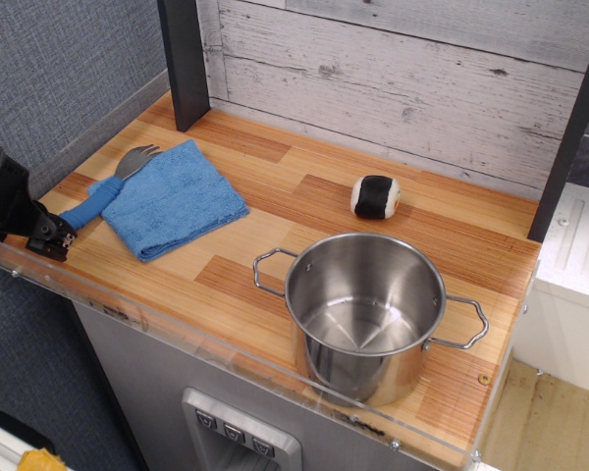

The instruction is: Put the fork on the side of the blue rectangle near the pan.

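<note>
Fork (106, 191): light, rigid, ribbed blue handle gives grip. End effector (51, 238) at handle tip; closure cannot be judged. Towel (173, 197) soft.

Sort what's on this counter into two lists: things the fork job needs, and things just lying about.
Needed:
- fork, lying at the towel's far-left edge
- towel
- pot
- gripper, at the end of the fork's blue handle

Lying about:
- black-and-white ball, on the counter behind the pot
</note>
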You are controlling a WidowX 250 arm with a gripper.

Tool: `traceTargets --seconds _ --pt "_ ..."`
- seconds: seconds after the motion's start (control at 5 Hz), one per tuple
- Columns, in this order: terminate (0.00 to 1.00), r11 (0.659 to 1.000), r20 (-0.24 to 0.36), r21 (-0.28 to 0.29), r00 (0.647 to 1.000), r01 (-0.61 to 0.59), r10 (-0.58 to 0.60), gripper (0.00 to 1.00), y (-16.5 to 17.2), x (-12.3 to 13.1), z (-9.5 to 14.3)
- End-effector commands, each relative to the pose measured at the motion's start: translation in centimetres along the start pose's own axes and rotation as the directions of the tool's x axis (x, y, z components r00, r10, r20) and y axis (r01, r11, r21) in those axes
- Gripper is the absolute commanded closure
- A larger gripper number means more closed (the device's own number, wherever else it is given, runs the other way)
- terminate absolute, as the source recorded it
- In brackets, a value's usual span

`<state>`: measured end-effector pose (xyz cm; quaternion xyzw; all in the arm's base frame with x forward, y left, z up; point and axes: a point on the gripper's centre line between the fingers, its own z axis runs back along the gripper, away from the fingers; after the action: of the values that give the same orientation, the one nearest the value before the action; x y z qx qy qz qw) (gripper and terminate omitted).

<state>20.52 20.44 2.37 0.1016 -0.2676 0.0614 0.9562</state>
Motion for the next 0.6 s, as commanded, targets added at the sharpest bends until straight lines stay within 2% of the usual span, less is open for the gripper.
traceTargets --seconds 0.0,0.4 --pt "0.0 0.999 -0.019 -0.001 0.999 0.032 -0.032 0.0 -0.57 -0.07 -0.84" --pt "0.0 1.0 -0.011 -0.007 1.0 0.011 -0.011 0.0 -0.19 0.3 -1.62"
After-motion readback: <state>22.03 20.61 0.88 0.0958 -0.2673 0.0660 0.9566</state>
